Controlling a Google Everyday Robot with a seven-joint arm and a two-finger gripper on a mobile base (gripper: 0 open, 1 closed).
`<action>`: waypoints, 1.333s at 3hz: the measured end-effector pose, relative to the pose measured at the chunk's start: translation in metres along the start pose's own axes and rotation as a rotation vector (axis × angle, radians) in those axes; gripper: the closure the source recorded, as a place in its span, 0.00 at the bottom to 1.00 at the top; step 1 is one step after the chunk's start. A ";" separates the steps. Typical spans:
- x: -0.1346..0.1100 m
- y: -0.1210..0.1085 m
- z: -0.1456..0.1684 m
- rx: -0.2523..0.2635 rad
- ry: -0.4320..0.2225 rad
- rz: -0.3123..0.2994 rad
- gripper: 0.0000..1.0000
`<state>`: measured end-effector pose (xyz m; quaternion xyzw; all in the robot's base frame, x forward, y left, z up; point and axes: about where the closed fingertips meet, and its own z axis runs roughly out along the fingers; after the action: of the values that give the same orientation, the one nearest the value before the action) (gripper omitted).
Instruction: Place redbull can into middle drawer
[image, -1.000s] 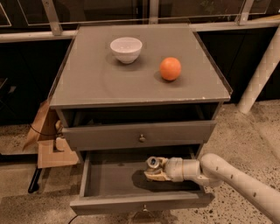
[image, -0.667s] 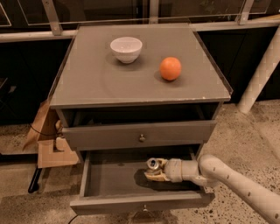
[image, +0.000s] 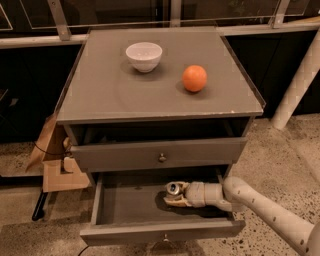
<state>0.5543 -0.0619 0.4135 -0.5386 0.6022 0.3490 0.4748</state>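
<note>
Claw (image: 172, 196) holds redbull can (image: 173, 188) in middle drawer (image: 127, 204); body mostly hidden.

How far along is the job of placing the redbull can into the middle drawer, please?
Done: the middle drawer stands pulled open. In hand: the claw is inside it, with the redbull can at its tip. Left: leaving the can there and drawing the arm out.

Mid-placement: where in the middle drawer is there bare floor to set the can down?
Bare floor: the left half of the middle drawer, between its left wall and the redbull can. Crowded: the right half, filled by the gripper holding the can and its arm.
</note>
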 end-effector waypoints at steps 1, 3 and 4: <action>0.001 0.000 0.002 -0.003 0.005 -0.008 1.00; 0.005 0.002 0.008 -0.014 0.035 -0.006 1.00; 0.005 0.002 0.008 -0.014 0.035 -0.006 0.81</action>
<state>0.5536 -0.0554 0.4064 -0.5496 0.6065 0.3423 0.4615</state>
